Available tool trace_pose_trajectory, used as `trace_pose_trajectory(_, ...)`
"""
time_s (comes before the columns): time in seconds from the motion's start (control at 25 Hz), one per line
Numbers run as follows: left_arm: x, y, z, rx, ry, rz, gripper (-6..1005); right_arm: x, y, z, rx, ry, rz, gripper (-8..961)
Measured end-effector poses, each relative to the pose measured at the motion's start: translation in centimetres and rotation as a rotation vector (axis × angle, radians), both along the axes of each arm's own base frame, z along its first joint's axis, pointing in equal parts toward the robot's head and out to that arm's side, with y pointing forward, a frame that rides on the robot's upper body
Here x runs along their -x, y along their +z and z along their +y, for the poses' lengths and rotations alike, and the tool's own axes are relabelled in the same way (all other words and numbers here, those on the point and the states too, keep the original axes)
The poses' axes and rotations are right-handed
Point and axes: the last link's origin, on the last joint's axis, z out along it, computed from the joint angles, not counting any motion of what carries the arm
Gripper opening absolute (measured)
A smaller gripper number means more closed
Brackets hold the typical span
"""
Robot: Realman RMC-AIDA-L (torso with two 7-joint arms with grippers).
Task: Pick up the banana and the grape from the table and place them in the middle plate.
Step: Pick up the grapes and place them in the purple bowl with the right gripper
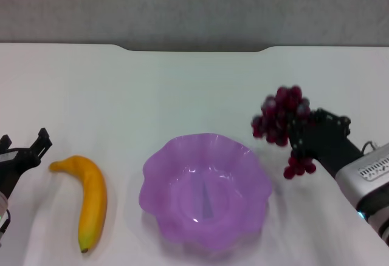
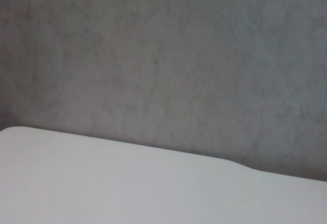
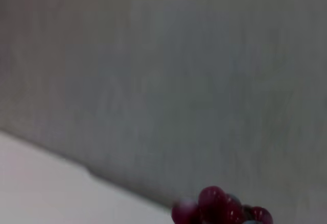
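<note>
The banana (image 1: 90,200) lies on the white table (image 1: 182,90) at the front left, left of the purple middle plate (image 1: 205,190). My right gripper (image 1: 302,133) is shut on the grape (image 1: 281,115) and holds the bunch in the air, just right of the plate's far rim. A few grapes hang below the gripper (image 1: 298,166). The top of the bunch shows in the right wrist view (image 3: 219,211). My left gripper (image 1: 27,150) is open, raised over the table by the left edge, just left of the banana's stem end. The plate holds nothing.
The table's notched far edge (image 1: 194,48) meets a grey wall behind. The left wrist view shows only bare tabletop (image 2: 127,183) and the wall.
</note>
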Motion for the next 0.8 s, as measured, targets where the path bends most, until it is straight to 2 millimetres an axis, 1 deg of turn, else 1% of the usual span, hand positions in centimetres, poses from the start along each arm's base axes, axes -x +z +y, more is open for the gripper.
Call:
trace_pose_trajectory(0.16,0.1,0.1,-0.1,-0.001,0.003,0.0,893,2.1,0.6,-0.2,-0.023,0.073,0.021,225)
trace_pose_trajectory(0.24,0.1,0.1,-0.1,-0.001,0.003,0.0,893,3.3,0.5,-0.2,-0.011,0.105,0.02,222)
trace_pose_trajectory(0.36,0.1,0.1,0.0,-0.001,0.002,0.0,893,4.8,-0.2,-0.1,0.032,0.145,-0.008,218)
trace_pose_trajectory(0.52,-0.1,0.1,0.2,-0.002,-0.003,0.0,894,6.6,-1.8,0.3,0.113,0.182,-0.024,217)
trace_pose_trajectory(0.64,-0.2,0.1,0.2,-0.002,-0.006,-0.002,894,7.2,-3.0,0.3,0.166,0.199,-0.029,217)
trace_pose_trajectory(0.8,-0.3,0.0,0.3,-0.001,-0.009,-0.003,894,6.6,-4.4,-0.2,0.221,0.194,-0.049,216)
